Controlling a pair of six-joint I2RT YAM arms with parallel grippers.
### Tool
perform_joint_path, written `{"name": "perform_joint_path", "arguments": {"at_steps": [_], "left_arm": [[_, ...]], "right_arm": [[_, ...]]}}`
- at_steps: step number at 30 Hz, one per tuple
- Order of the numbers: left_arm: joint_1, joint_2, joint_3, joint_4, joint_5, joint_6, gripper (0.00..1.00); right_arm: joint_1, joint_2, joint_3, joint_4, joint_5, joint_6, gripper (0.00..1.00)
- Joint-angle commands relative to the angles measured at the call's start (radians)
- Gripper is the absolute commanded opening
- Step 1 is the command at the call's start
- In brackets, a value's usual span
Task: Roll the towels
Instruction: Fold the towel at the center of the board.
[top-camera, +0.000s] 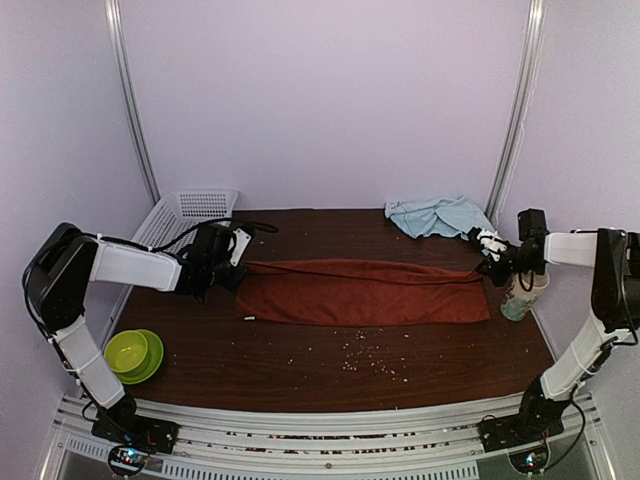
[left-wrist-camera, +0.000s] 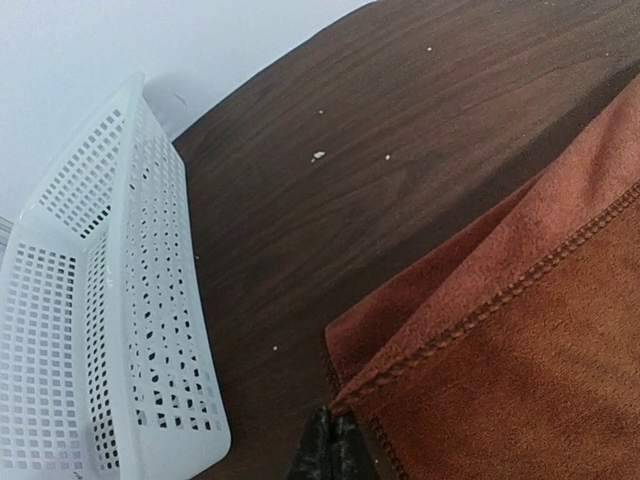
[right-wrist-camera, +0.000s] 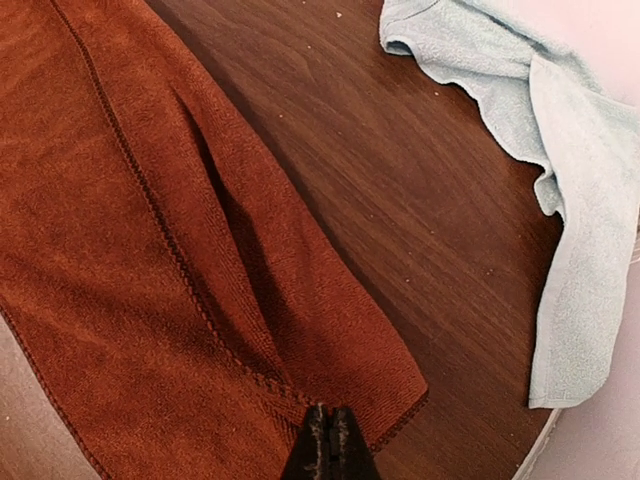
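**Red towel stretched out, no roll begun**

Nearest the arms, the table (top-camera: 250, 370) is dark wood scattered with pale crumbs (top-camera: 370, 358). A green bowl (top-camera: 133, 352) sits at the near left corner, well apart from the work.

Across the middle lies the red towel (top-camera: 365, 292), spread lengthwise from left to right and flat apart from a long fold along its far edge. The left gripper (left-wrist-camera: 325, 445) has its fingers pressed together on the towel's far left corner. The right gripper (right-wrist-camera: 328, 435) pinches the far right corner in the same way, so the far hem runs taut between them.

Neither end is curled over. By my reading the task is at its start: this towel is laid out ready, and all the rolling is left to do.

A cup (top-camera: 522, 295) stands just beside the towel's right end, close to the right gripper, and could be knocked. Farther back, a white basket (top-camera: 190, 212) leans at the far left. The blue towel (top-camera: 437, 215) lies crumpled at the far right, and it needs spreading and rolling too.
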Motion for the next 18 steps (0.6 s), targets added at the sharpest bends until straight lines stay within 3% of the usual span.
{"name": "perform_joint_path", "arguments": {"at_steps": [1, 18], "left_arm": [[-0.002, -0.037, -0.015, 0.035, -0.015, -0.018, 0.0], [-0.002, -0.099, -0.053, 0.017, -0.008, -0.028, 0.0]], "right_arm": [[-0.03, -0.029, -0.001, -0.076, -0.073, -0.041, 0.0], [-0.073, -0.035, 0.052, -0.344, -0.203, -0.286, 0.0]]}}
